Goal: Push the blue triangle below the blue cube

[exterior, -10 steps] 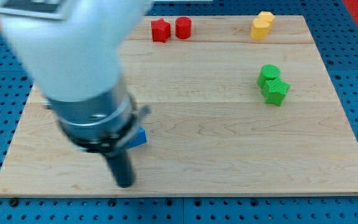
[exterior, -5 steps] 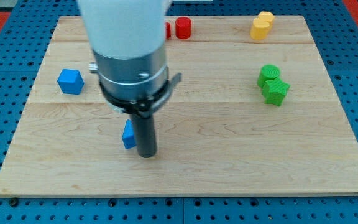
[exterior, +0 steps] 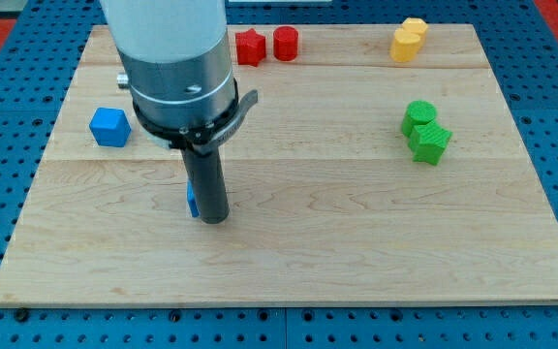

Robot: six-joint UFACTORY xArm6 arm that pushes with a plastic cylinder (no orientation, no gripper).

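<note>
— Wooden board (exterior: pixel 356 242) holds all the blocks, yes? Where is the blue triangle?

— Only a thin blue edge of the blue triangle (exterior: pixel 191 200) shows. It is touching my tip (exterior: pixel 213 219) on the view's left, mostly hidden behind the rod.

— And the blue cube?

— The blue cube (exterior: pixel 109 127) sits up and to the view's left, apart from the triangle.

— Other blocks?

— Two red blocks (exterior: pixel 266 45) and two yellow blocks (exterior: pixel 408 39) at the view's top; two green blocks (exterior: pixel 424 132) touching, at the right.

— Does the arm grasp anything?

— No claw here, only a rod; it presses, it holds nothing.
</note>
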